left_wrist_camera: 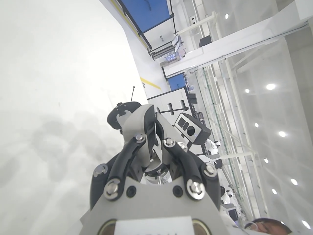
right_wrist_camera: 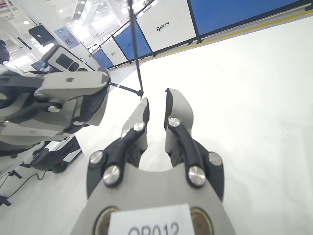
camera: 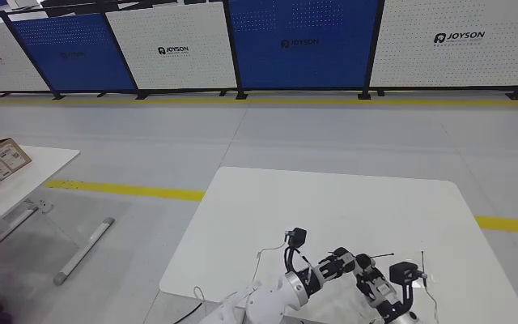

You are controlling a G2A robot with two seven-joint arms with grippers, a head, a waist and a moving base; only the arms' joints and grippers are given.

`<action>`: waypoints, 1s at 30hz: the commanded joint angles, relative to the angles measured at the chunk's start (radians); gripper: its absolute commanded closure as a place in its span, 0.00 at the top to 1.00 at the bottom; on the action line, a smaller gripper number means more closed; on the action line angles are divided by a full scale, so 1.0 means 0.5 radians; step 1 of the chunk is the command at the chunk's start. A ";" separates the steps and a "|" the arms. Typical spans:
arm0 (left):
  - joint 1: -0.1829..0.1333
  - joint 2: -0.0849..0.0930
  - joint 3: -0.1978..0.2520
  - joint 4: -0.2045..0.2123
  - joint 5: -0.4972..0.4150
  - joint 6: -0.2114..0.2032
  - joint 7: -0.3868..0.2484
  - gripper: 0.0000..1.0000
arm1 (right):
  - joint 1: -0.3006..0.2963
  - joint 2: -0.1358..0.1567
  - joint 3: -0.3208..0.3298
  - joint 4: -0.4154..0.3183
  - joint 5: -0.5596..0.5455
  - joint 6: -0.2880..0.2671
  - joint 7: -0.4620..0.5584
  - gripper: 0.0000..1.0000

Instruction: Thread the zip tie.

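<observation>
A thin black zip tie (right_wrist_camera: 124,88) sticks out of my left gripper (right_wrist_camera: 107,81), which is shut on its strap (left_wrist_camera: 153,129). The strap ends at a small head (right_wrist_camera: 140,93), and a long black strap (right_wrist_camera: 133,30) rises from that head. Whether it passes through the head I cannot tell. My right gripper (right_wrist_camera: 157,95) is open with nothing between its fingers; one fingertip (right_wrist_camera: 146,101) sits just beside the head. In the top view both grippers are close together over the white table's near edge, the left gripper (camera: 348,256) beside the right gripper (camera: 414,275), with the zip tie (camera: 380,257) between them.
The white table (camera: 324,202) stretches bare ahead of the arms. Its left edge drops to grey floor with a yellow line (camera: 121,189). Another table with a cardboard box (camera: 10,158) stands far left. Blue and white pegboard panels (camera: 303,44) close off the back.
</observation>
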 commanded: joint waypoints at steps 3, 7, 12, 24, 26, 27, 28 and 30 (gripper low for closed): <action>-0.011 -0.004 0.010 0.011 0.002 0.006 0.002 0.00 | -0.003 0.003 0.002 -0.005 0.020 0.000 0.002 0.27; -0.018 -0.007 0.020 0.019 0.016 0.014 0.011 0.00 | -0.008 0.007 0.005 -0.010 0.030 0.000 -0.010 0.25; -0.022 -0.010 0.026 0.029 0.021 0.025 0.029 0.00 | -0.014 0.013 0.006 -0.019 0.029 0.000 -0.020 0.25; -0.015 -0.013 0.034 0.026 0.045 0.032 0.046 0.00 | -0.023 0.022 0.018 -0.024 0.072 0.000 -0.049 0.13; -0.017 -0.014 0.036 0.030 0.047 0.032 0.047 0.00 | -0.021 0.022 0.018 -0.023 0.078 0.000 -0.049 0.13; -0.018 -0.015 0.038 0.032 0.048 0.033 0.047 0.00 | -0.021 0.023 0.017 -0.023 0.080 0.000 -0.048 0.13; -0.019 -0.015 0.039 0.034 0.049 0.033 0.048 0.00 | -0.021 0.023 0.017 -0.022 0.082 0.000 -0.048 0.11; -0.021 -0.016 0.040 0.037 0.050 0.035 0.049 0.00 | -0.020 0.024 0.017 -0.021 0.085 0.000 -0.049 0.00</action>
